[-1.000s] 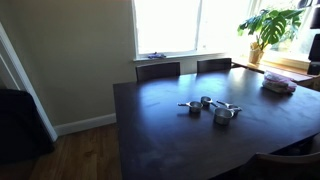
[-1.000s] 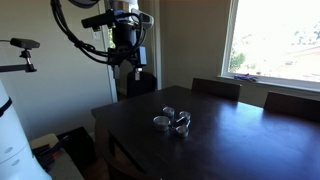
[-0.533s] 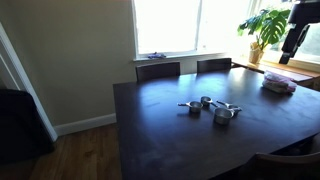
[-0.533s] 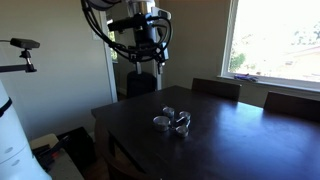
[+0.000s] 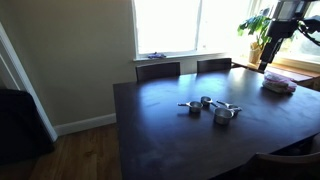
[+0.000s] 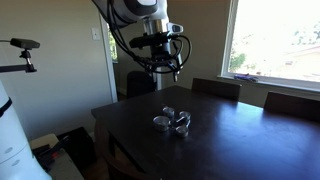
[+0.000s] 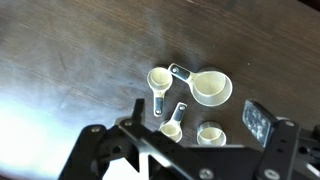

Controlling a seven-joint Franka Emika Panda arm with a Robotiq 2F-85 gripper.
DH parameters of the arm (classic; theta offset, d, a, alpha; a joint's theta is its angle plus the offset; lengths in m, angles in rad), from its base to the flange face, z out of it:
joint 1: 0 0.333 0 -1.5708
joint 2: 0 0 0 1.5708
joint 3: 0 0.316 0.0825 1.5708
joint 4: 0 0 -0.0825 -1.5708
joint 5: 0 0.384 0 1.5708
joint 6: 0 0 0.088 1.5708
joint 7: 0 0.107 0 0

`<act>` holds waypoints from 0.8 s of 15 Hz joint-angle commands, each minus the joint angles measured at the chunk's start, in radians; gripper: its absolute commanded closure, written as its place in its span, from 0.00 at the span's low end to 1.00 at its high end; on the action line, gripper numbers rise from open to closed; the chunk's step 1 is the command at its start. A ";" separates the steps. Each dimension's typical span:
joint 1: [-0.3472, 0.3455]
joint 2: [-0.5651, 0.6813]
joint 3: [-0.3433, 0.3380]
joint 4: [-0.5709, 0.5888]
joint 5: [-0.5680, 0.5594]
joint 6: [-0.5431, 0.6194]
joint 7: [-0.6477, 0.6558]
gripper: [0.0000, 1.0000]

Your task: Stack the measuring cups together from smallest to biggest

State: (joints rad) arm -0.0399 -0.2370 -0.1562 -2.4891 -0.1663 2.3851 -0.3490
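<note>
Several shiny metal measuring cups lie in a loose cluster on the dark table (image 5: 160, 140), seen in both exterior views (image 5: 212, 108) (image 6: 173, 122). The wrist view shows them from above: the biggest cup (image 7: 212, 88), a medium cup (image 7: 159, 78), a small cup (image 7: 171, 129) and another small cup (image 7: 210, 134), each separate, none nested. My gripper (image 7: 197, 112) hangs high above them, open, with nothing between its fingers. In an exterior view the gripper (image 6: 168, 72) sits well above the table's far edge. It also shows at the upper right as the gripper (image 5: 266, 58).
Chairs (image 5: 158, 70) stand along the window side of the table. A pale bundle (image 5: 278, 84) lies near the table's corner, beside a potted plant (image 5: 268, 25). A camera on a stand (image 6: 22, 45) is off the table.
The arm has swung sideways toward the space over the table, bringing the cups into the wrist view. The cups have not moved and the gripper has stayed open.
</note>
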 commanded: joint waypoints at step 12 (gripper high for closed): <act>-0.029 0.211 0.008 0.054 -0.002 0.171 -0.009 0.00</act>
State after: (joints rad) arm -0.0449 -0.1081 -0.1525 -2.4715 -0.1661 2.4934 -0.3492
